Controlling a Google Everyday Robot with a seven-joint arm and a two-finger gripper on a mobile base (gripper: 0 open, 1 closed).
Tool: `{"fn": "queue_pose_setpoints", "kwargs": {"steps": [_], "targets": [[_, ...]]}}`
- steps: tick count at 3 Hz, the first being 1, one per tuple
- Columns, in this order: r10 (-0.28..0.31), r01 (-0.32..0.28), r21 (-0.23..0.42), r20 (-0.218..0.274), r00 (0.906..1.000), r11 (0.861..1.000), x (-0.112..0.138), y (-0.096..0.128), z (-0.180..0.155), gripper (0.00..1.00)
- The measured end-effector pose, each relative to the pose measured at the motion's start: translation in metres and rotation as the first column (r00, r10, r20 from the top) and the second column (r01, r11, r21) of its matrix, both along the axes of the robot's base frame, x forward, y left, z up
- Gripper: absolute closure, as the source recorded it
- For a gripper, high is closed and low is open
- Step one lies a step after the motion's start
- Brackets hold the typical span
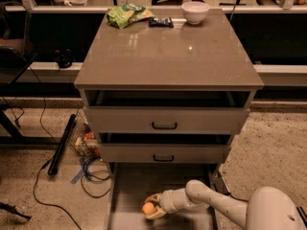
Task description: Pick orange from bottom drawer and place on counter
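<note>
The orange is a small round fruit low in the open bottom drawer, near the bottom edge of the camera view. My gripper reaches in from the right on a white arm, and its fingers sit on either side of the orange, closed on it. The drawer is a wide grey tray pulled out below the two upper drawers. The counter is the broad glossy grey-brown top of the cabinet above.
On the counter's far edge are a green snack bag, a dark wrapped bar and a white bowl. The two upper drawers are slightly open. Cables and a black bar lie on the floor at left.
</note>
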State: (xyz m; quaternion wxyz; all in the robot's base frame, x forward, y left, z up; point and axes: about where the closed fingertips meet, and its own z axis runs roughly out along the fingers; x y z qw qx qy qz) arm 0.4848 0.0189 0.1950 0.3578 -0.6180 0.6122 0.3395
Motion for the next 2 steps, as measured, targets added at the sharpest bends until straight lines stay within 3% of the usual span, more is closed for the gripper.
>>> {"fn": "queue_pose_setpoints", "kwargs": {"steps": [2], "targets": [[0.011, -0.011, 0.015, 0.011, 0.9999, 1.000, -0.002, 0.001, 0.010, 1.00]]}}
